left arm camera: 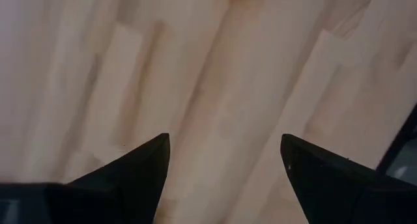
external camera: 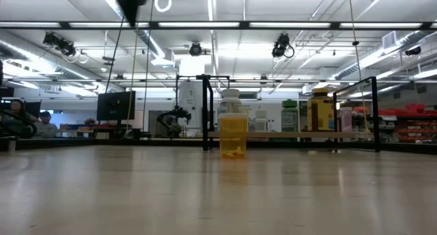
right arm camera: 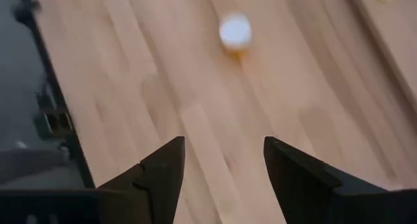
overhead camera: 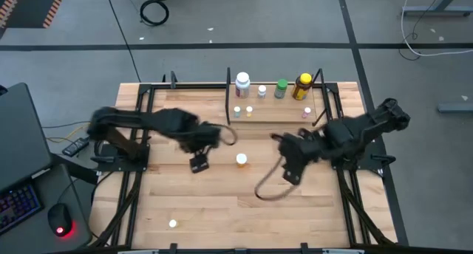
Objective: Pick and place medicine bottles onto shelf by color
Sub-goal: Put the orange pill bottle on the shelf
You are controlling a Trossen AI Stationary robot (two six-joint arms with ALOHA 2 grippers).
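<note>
An orange medicine bottle with a white cap [overhead camera: 241, 160] stands upright on the table's middle, also seen in the low view [external camera: 233, 134] and the right wrist view [right arm camera: 234, 31]. My left gripper [overhead camera: 198, 164] hovers open to its left, over bare wood [left arm camera: 225, 146]. My right gripper [overhead camera: 290, 173] hovers open to its right, pointing toward it [right arm camera: 225, 146]. The shelf [overhead camera: 277, 115] at the far middle carries a white bottle [overhead camera: 242, 82], a green one [overhead camera: 281, 88], a yellow one [overhead camera: 302, 86] and tiny ones. A small yellow bottle with a white cap [overhead camera: 172, 224] sits near the front left.
Black frame rails [overhead camera: 140, 136] run along the table's left and right sides. A dark cable loop [overhead camera: 267, 189] hangs by my right arm. A keyboard and mouse [overhead camera: 59, 224] lie off the table's left. People sit far off in the room [external camera: 20, 119].
</note>
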